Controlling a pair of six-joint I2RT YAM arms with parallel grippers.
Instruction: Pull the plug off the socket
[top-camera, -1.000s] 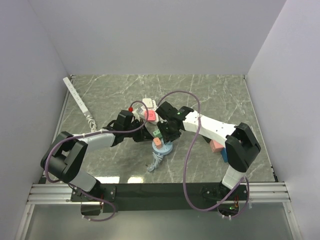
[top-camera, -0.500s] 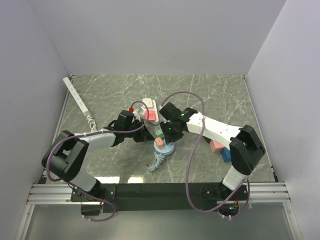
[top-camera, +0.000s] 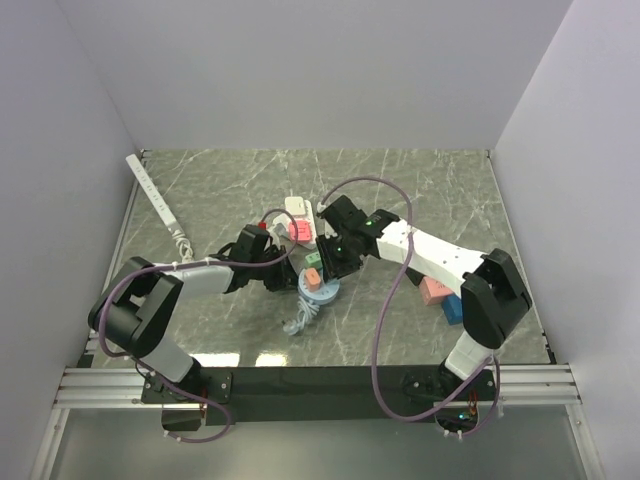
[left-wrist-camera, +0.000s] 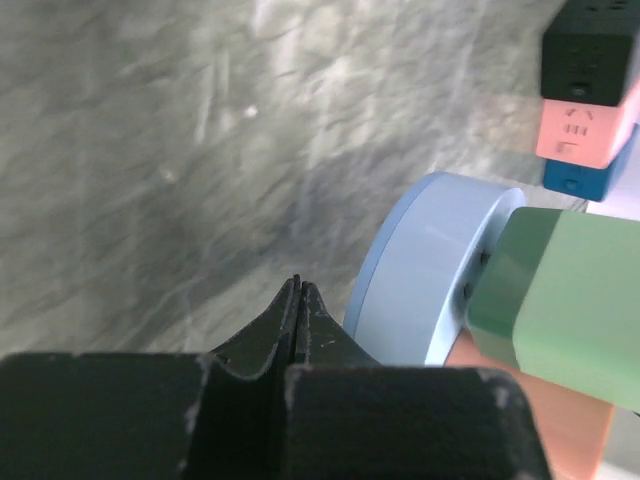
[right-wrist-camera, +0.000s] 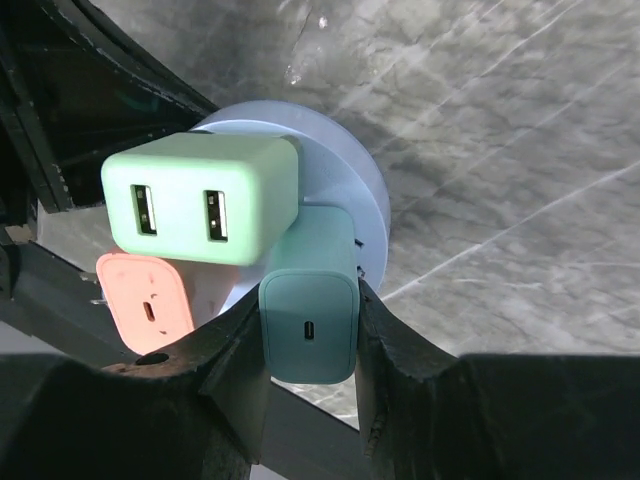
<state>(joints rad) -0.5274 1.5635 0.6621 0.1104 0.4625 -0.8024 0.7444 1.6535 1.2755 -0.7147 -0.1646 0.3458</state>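
Right gripper (right-wrist-camera: 311, 335) clamped on the teal plug (right-wrist-camera: 308, 290), which sits on the round blue socket (right-wrist-camera: 345, 150) beside a green plug (right-wrist-camera: 200, 200) and a pink plug (right-wrist-camera: 150, 305). Left gripper (left-wrist-camera: 299, 298) fully closed, holding nothing, tips just beside the socket rim

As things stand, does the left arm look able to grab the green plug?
Likely not yet: the left gripper is shut beside the blue socket, and the green plug sits past its rim.
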